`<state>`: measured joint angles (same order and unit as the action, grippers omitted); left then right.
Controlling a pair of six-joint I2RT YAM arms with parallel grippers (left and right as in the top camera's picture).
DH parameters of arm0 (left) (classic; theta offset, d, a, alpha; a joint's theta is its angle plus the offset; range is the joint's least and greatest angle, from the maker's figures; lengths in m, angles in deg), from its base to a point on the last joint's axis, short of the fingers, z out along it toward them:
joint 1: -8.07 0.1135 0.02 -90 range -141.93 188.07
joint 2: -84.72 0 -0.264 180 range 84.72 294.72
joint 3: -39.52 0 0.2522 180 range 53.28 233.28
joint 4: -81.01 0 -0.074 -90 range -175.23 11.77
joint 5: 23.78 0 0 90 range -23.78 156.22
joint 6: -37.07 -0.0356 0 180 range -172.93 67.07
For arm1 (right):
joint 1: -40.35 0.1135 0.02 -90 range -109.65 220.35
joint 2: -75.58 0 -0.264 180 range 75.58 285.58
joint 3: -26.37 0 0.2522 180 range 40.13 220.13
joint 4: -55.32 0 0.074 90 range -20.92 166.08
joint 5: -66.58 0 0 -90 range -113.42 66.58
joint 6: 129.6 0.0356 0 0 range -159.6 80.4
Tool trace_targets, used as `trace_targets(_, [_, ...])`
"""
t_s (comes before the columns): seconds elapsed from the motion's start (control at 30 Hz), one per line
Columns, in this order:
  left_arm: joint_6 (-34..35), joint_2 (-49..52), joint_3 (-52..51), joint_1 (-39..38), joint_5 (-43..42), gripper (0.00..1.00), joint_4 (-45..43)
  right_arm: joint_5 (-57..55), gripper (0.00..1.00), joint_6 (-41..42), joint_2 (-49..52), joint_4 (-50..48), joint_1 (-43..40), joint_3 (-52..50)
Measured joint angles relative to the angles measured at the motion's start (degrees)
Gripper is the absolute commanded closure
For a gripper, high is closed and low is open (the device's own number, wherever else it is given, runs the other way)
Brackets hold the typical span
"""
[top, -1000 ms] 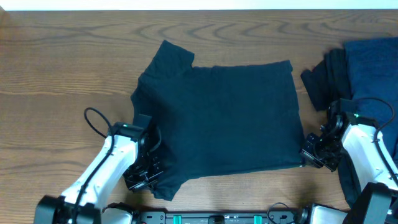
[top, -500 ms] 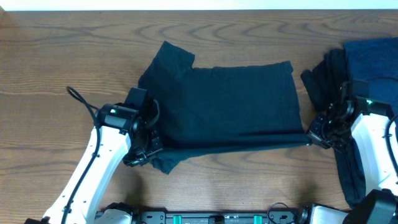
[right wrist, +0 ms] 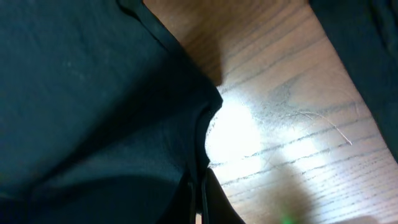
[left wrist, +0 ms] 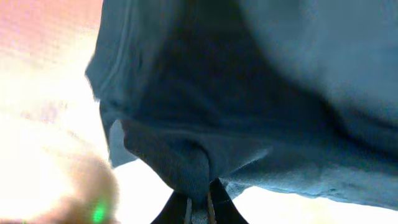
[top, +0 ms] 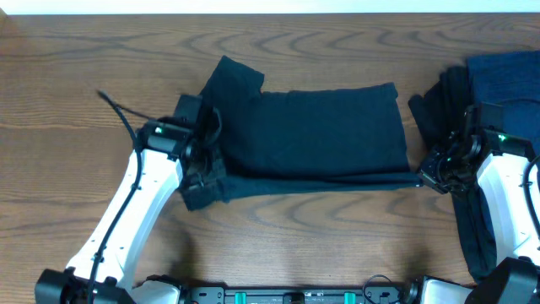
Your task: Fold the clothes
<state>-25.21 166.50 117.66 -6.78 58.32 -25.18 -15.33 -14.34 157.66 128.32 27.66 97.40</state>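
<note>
A black T-shirt (top: 312, 131) lies spread in the middle of the table, its near edge lifted and carried over toward the far side. My left gripper (top: 201, 173) is shut on the shirt's near left corner; the left wrist view shows dark fabric (left wrist: 205, 124) pinched between the fingers (left wrist: 199, 205). My right gripper (top: 426, 176) is shut on the shirt's near right corner; the right wrist view shows the hem (right wrist: 124, 112) clamped between the fingers (right wrist: 198, 199). No chest logo shows.
A pile of other dark and navy clothes (top: 494, 84) lies at the right edge of the table, just behind my right arm. Bare wooden tabletop (top: 84, 101) lies to the left and along the near edge.
Both grippers have lifted the shirt's near edge and carried it toward the far side. The shirt's visible area has shrunk from the front, forming a fold.
</note>
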Motion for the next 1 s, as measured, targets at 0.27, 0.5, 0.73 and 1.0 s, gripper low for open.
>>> trace_targets(0.27, [-1.44, 2.36, 5.57, 0.00, 2.58, 0.94, -1.99, 0.02, 0.99, 0.13, 0.00, -2.93, 0.00, 0.00])
trace_targets(0.5, [-3.41, 3.48, 5.68, 0.00, 3.43, 0.94, -6.82, 0.02, 0.99, 0.24, 0.50, -7.37, 0.15, 0.00])
trace_targets(0.73, [-3.93, 3.63, 5.68, 0.00, 5.53, 0.94, -9.64, 0.00, 0.97, 0.63, 3.85, -12.22, 1.95, 0.00])
trace_targets(1.0, [-4.02, 5.75, 5.70, 0.00, 8.79, 0.94, -12.74, 0.00, 0.96, 0.90, 8.37, -17.62, 5.49, 0.00])
